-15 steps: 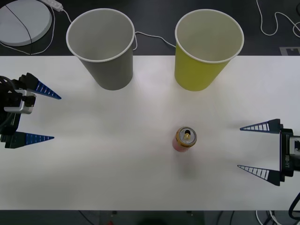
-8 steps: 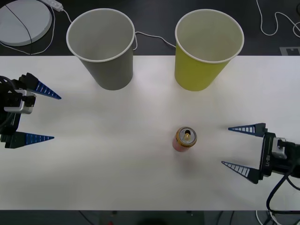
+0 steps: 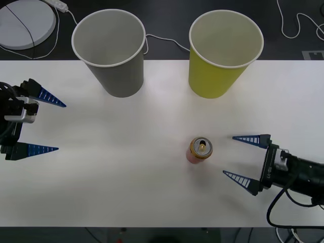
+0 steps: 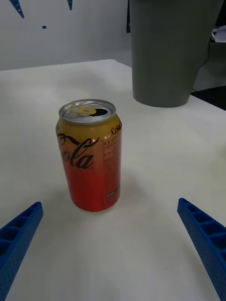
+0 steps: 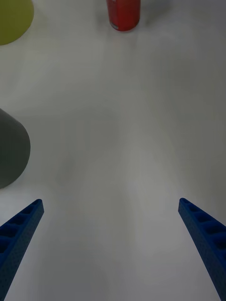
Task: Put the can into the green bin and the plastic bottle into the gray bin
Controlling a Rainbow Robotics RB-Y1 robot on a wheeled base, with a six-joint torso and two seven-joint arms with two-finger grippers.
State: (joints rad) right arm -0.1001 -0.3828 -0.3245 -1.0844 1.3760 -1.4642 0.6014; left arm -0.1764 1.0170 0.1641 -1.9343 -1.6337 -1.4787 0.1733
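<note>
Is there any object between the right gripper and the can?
Nothing visible. The right gripper, fingers open, faces the upright can across bare white table. The gray bin stands farther back.

Readable text stands on two items — the right gripper ("RB-Y1") and the can [image 4: 90,155]. Black script across its side reads in part "ola", the start of the word turned out of sight; a smaller "Coke" sits near the rim. The fine print panel — illegible.
</note>
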